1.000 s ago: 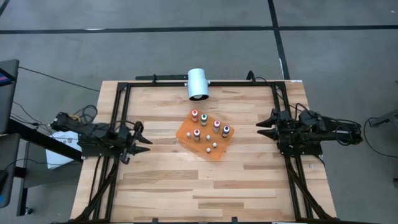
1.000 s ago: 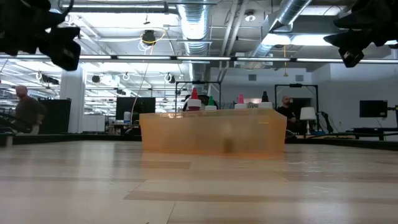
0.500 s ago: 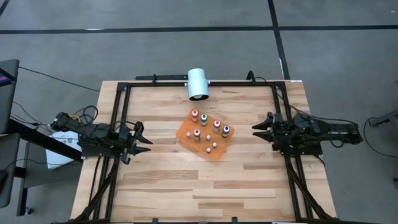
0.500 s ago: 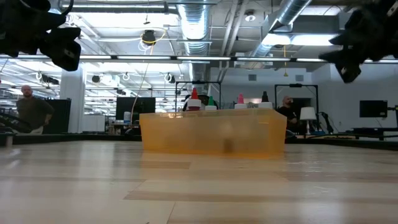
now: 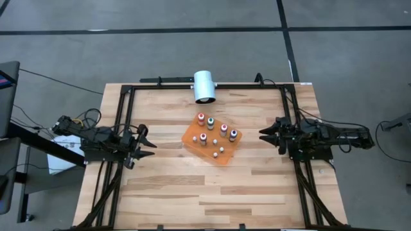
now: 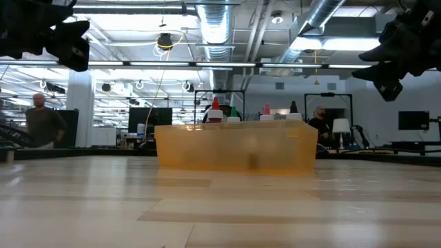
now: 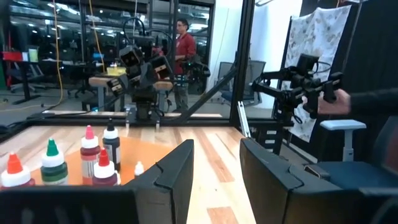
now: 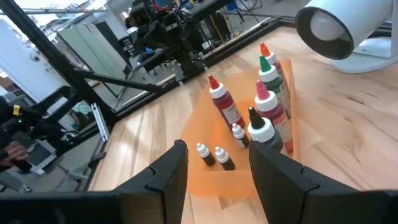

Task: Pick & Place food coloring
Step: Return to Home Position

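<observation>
Food coloring bottles (image 5: 211, 122) upright in orange bin (image 5: 191, 138)

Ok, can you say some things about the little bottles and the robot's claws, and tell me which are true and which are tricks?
1. The food coloring bottles stand inside the orange bin. True.
2. The right gripper is holding a bottle. False: it is open and empty, off to the side of the bin.
3. The white cylinder lies inside the bin. False: it lies outside it, on the table near its edge.
4. The left gripper is open and holds nothing. True.
5. There is a green-topped bottle in the bin. True.
</observation>
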`<state>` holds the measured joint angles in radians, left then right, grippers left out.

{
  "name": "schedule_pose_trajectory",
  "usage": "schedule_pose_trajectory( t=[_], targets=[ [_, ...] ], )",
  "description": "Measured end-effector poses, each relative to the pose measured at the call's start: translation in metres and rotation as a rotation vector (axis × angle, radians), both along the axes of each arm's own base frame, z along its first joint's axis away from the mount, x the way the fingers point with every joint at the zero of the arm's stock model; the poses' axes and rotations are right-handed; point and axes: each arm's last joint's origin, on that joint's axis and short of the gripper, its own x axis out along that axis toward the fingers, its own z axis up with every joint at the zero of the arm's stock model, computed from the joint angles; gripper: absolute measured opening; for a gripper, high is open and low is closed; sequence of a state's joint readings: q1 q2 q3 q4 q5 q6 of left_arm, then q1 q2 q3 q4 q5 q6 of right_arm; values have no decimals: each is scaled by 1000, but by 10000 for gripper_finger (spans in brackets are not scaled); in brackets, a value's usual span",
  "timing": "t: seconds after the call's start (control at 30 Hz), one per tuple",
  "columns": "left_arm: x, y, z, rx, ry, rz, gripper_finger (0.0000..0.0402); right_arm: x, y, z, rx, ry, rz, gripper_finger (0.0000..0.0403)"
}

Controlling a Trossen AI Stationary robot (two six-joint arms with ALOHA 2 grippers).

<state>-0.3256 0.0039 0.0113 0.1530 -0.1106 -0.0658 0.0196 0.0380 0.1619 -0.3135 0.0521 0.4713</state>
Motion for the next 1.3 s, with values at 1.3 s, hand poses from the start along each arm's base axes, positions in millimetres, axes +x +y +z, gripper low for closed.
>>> schedule_pose_trajectory(
  t=[1.3],
  targets=[
    [1,0,-11,-24,121,-5,122,0,0,0,0,0,0,159]
  ],
)
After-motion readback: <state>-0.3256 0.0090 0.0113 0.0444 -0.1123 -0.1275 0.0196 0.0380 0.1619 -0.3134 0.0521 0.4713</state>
